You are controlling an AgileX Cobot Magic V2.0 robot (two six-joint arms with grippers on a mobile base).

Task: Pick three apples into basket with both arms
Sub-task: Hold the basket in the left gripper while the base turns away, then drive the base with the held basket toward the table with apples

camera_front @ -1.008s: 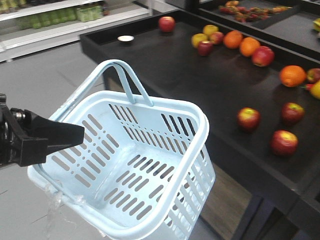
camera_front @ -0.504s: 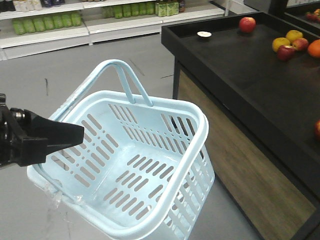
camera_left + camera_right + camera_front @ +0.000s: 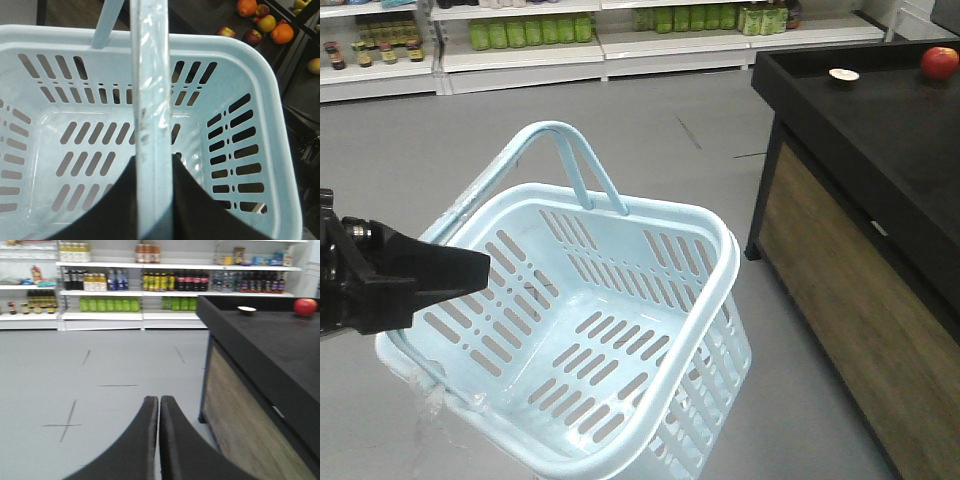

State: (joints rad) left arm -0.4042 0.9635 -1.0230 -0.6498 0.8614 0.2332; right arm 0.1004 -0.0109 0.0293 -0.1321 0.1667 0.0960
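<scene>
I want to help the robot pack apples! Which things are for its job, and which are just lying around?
For the job: basket, left tool gripping it, right tool, apples.

Just lying about: oranges, yellow fruit, dish, bottles.

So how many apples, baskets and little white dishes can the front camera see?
Apple: 1
Basket: 1
White dish: 1
Total: 3
</scene>
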